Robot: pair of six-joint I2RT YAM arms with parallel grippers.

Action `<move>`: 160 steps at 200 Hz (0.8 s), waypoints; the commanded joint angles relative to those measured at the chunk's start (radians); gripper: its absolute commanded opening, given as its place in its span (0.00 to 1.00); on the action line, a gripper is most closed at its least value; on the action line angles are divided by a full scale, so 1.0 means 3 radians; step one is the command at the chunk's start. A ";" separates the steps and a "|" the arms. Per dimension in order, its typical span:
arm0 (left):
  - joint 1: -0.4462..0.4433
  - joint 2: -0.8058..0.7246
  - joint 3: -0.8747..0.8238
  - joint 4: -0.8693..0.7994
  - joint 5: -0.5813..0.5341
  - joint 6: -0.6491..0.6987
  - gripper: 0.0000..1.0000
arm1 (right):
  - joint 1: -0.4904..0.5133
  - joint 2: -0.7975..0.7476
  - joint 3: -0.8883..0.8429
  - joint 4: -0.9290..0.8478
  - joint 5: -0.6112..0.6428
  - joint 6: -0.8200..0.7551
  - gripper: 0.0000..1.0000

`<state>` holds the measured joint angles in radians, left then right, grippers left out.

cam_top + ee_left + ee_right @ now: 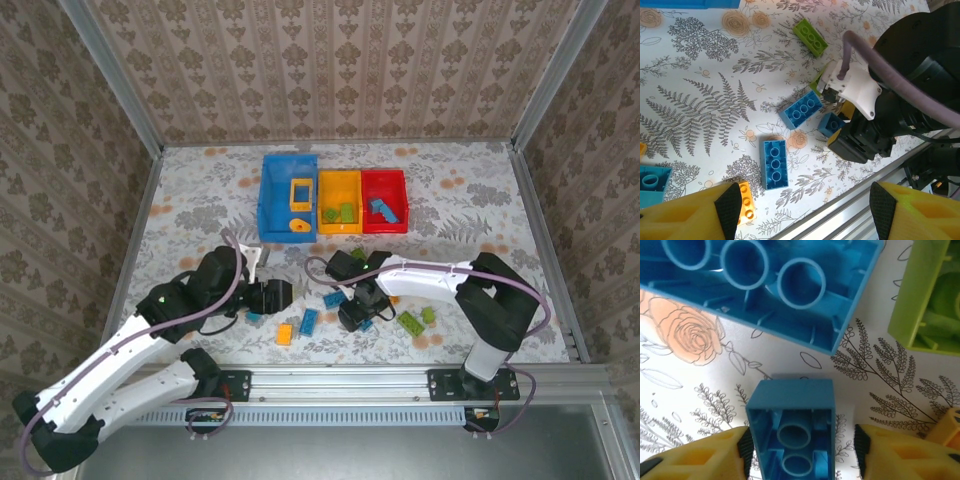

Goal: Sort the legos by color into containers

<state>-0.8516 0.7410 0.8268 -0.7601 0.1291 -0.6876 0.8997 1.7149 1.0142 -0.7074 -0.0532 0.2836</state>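
Note:
My right gripper [801, 450] is low over the table, its jaws around a small blue lego [792, 405]. The left pad is against the lego, while a gap remains at the right pad [861, 445]. From the left wrist view that lego [831, 123] lies under the right gripper [860, 135]. My left gripper [806, 212] is open and holds nothing, with an orange lego [746, 202] beside its left finger. Blue legos [773, 164] [802, 110] lie between the two grippers. At the back stand the blue container [272, 200], the orange-yellow container [339, 180] and the red container [384, 178].
The blue container holds an orange frame [300, 193], the orange-yellow one lime legos [340, 213], the red one blue legos [380, 209]. Lime legos [410, 322] lie right of the right gripper. A metal rail [350, 380] runs along the near edge.

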 commanded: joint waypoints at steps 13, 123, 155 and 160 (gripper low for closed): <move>-0.0024 0.0062 0.0069 0.0086 0.0029 0.0032 0.71 | 0.0027 0.0082 0.0045 0.0005 0.0133 0.0003 0.45; -0.0026 0.1157 0.0934 0.0779 -0.0019 0.0355 0.70 | -0.1391 -0.0305 0.0876 -0.0021 0.0394 -0.0032 0.30; -0.0010 0.1688 0.1374 0.0912 -0.0022 0.0464 0.70 | -0.1725 0.0458 0.1765 -0.0167 0.0609 -0.0096 0.29; -0.0007 0.1748 0.1422 0.0938 -0.0008 0.0483 0.70 | -0.1754 0.0569 0.1899 -0.0192 0.0643 -0.0111 0.30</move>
<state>-0.8513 1.1923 1.1725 -0.5491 0.1272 -0.5999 0.4152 1.7447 1.4315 -0.7090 0.0650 0.2821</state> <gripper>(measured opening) 0.699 0.331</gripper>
